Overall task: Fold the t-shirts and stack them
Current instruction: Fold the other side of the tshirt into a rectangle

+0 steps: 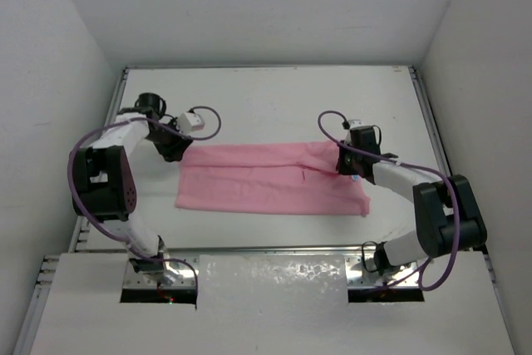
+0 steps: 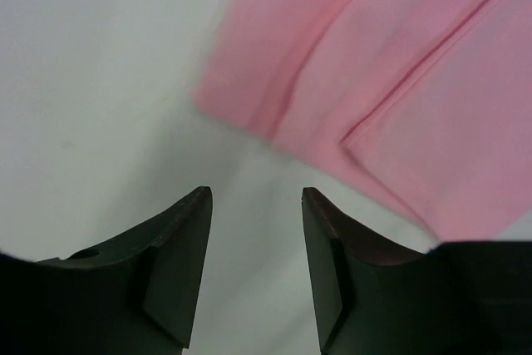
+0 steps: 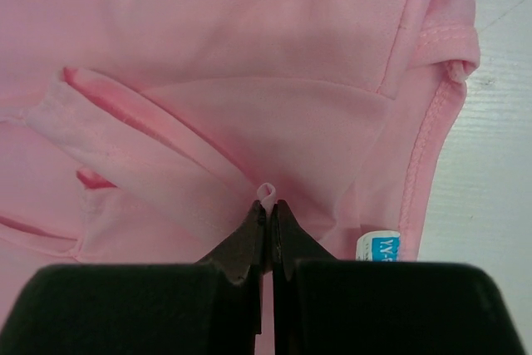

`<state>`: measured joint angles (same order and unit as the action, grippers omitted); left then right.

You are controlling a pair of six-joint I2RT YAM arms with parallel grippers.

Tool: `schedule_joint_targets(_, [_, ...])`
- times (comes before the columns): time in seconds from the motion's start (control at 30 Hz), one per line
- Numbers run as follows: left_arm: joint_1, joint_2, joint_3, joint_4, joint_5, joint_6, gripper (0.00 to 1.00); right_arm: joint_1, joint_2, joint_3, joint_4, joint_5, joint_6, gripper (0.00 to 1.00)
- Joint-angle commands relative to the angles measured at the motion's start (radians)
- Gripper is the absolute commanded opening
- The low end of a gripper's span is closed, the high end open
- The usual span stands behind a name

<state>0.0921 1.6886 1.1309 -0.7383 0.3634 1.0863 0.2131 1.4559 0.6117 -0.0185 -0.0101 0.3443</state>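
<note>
Overhead, the pink t-shirt lies folded into a long band across the middle of the white table, between the two arms. The left gripper sits at the band's far left corner. The right gripper is down on the cloth near its right end.

From the left wrist, the jaws stand apart with nothing between them, over bare table just short of a corner of the t-shirt. Its folded layers show as stepped edges at upper right.

From the right wrist, the jaws are clenched on a small pinch of pink fabric, which pokes up as a little loop at their tips. Folds and a stitched hem lie around it. A small blue-and-white label sits by the hem just right of the jaws; its writing seems to begin "YY", and the rest cannot be read.
</note>
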Motion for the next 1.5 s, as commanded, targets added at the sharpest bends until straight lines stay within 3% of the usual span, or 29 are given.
schedule_joint_targets(0.0, [0.06, -0.026, 0.25, -0.221, 0.089, 0.084, 0.46, 0.005, 0.009, 0.003, 0.028, -0.018, 0.002, 0.0])
schedule_joint_targets(0.1, [0.048, 0.02, 0.349, -0.399, 0.219, 0.199, 0.46, 0.005, -0.003, -0.01, 0.034, -0.014, -0.004, 0.0])
schedule_joint_targets(0.13, [0.032, 0.026, 0.342, -0.365, 0.235, 0.163, 0.47, 0.005, -0.006, -0.015, 0.038, -0.016, -0.004, 0.0])
schedule_joint_targets(0.17, [-0.02, 0.023, 0.319, -0.301, 0.212, 0.027, 0.47, 0.003, -0.008, -0.016, 0.04, -0.016, -0.008, 0.0])
schedule_joint_targets(0.2, [-0.05, 0.022, 0.26, -0.173, 0.177, -0.029, 0.46, 0.005, -0.008, -0.018, 0.038, -0.016, -0.011, 0.0])
schedule_joint_targets(0.27, [-0.156, 0.017, 0.192, -0.054, 0.047, -0.118, 0.44, 0.005, -0.009, -0.015, 0.029, -0.01, -0.017, 0.0])
schedule_joint_targets(0.3, [-0.179, 0.016, 0.129, 0.073, 0.005, -0.15, 0.44, 0.005, -0.012, -0.018, 0.026, -0.01, -0.019, 0.0])
schedule_joint_targets(0.4, [-0.229, 0.051, 0.099, 0.229, -0.107, -0.241, 0.41, 0.005, -0.022, -0.026, 0.025, -0.01, -0.027, 0.0])
schedule_joint_targets(0.5, [-0.25, 0.089, 0.124, 0.299, -0.193, -0.342, 0.4, 0.005, -0.025, -0.032, 0.028, -0.016, -0.027, 0.0])
schedule_joint_targets(0.77, [-0.273, 0.082, 0.035, 0.439, -0.302, -0.399, 0.4, 0.005, -0.035, -0.056, 0.049, -0.019, -0.016, 0.0])
schedule_joint_targets(1.07, [-0.29, -0.027, -0.132, 0.395, -0.265, -0.282, 0.4, 0.005, -0.028, -0.038, 0.048, -0.004, -0.016, 0.0])
schedule_joint_targets(1.3, [-0.29, -0.086, -0.151, 0.369, -0.267, -0.321, 0.43, 0.005, -0.012, -0.033, 0.046, -0.011, -0.01, 0.0])
schedule_joint_targets(1.47, [-0.29, -0.151, -0.21, 0.324, -0.251, -0.229, 0.46, 0.003, -0.04, -0.056, 0.051, -0.027, -0.033, 0.0])
